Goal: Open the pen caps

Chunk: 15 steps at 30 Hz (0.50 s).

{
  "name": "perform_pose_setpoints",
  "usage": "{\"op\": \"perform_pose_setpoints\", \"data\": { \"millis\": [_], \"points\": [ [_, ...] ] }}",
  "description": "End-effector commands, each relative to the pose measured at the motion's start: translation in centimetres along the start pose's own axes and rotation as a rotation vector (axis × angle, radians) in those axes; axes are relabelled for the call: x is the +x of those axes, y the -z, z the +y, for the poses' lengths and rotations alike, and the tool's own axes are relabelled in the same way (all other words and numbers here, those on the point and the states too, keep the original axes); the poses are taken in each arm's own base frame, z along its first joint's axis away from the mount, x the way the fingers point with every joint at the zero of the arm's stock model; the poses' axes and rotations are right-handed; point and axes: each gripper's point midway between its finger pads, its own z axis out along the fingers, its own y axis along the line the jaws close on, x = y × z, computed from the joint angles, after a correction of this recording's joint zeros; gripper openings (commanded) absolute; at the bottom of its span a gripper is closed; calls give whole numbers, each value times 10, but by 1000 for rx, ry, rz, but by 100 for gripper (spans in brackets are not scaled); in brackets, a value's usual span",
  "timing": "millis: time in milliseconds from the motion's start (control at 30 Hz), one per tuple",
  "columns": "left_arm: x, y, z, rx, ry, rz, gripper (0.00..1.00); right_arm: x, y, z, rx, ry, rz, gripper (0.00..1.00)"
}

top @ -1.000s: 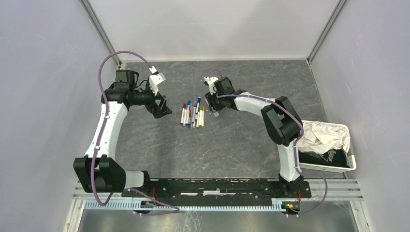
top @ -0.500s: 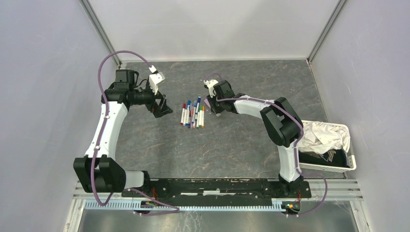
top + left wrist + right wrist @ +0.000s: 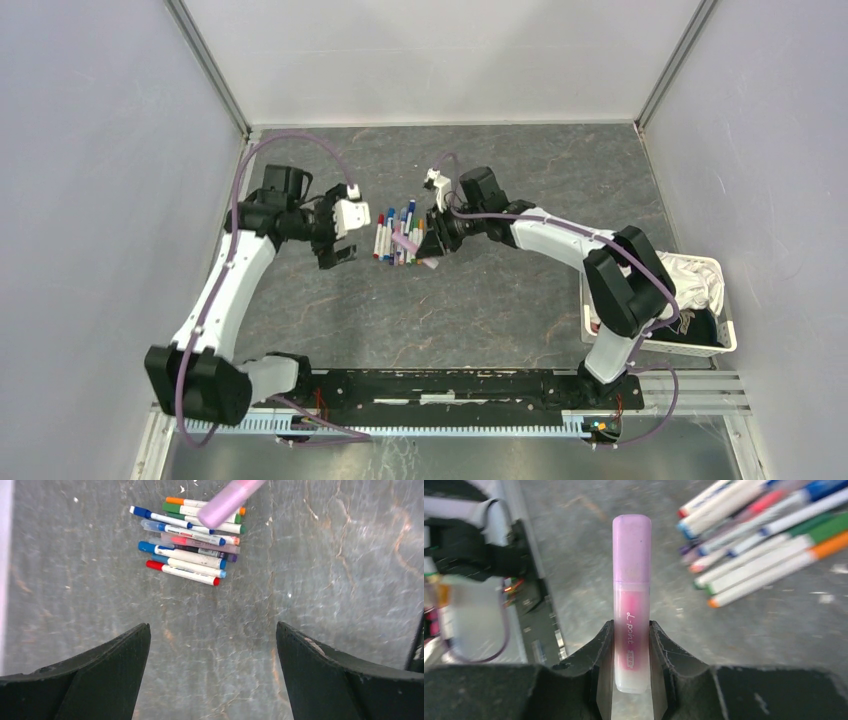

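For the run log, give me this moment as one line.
right tool: shut on pink-lilac pen, cap on | left tool: open, empty | other pens: lying bunched

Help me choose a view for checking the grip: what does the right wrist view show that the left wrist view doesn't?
Only the right wrist view: the right tool clamped on the barrel of the pink-lilac marker, with the print on that barrel. Only the left wrist view: the left tool wide open and empty, and the whole pile of pens end to end. Both: the marker's lilac cap, on the marker, and capped white-barrelled pens from that pile.
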Motion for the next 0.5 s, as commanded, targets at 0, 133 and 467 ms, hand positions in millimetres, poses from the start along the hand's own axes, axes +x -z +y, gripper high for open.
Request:
{"op": "perform_pose_setpoints", "data": {
  "millis": [0, 133, 467],
  "points": [
    [-8, 13, -9, -27, -373, 15, 100, 3, 9, 69, -316, -52, 10, 0],
    [-20, 12, -26, -5, -499, -22, 100, 4, 5, 95, -420, -57, 37, 1],
    [-5, 3, -70, 75, -802, -3, 92, -5, -3, 120, -522, -101, 46, 1]
  ]
}}
